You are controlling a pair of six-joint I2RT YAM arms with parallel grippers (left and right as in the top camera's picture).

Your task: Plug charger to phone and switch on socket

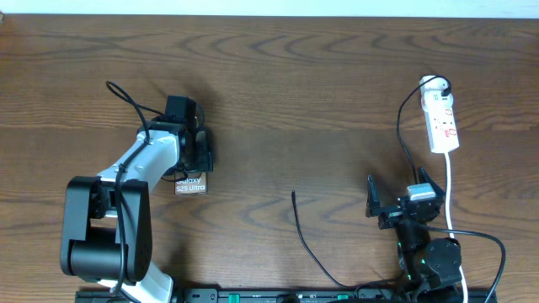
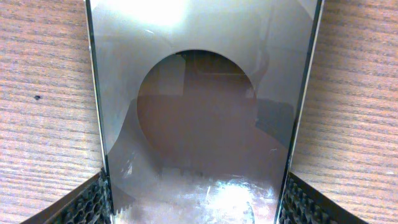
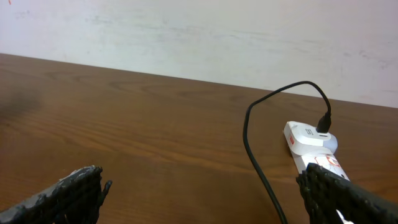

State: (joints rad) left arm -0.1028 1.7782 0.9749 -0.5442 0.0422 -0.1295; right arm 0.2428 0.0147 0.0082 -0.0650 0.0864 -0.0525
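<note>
The phone (image 1: pixel 191 184) lies flat on the table at the left, its "Galaxy S25 Ultra" lettering showing below my left gripper (image 1: pixel 199 156). In the left wrist view the phone (image 2: pixel 199 93) fills the space between the fingers. Both pads (image 2: pixel 99 200) press against its long edges, so my left gripper (image 2: pixel 194 202) is shut on it. The charger cable's free tip (image 1: pixel 293 194) lies loose at centre, apart from the phone. The white socket (image 1: pixel 441 123) sits at the far right with the charger's black plug (image 3: pixel 323 121) in its end. My right gripper (image 1: pixel 402 194) stands open and empty, short of the socket (image 3: pixel 309 145).
The socket's white cord (image 1: pixel 449 189) runs down past my right arm to the table's front edge. The black charger cable (image 3: pixel 256 158) crosses the wood between my right fingers. A pale wall (image 3: pixel 199 31) rises behind the table's far edge.
</note>
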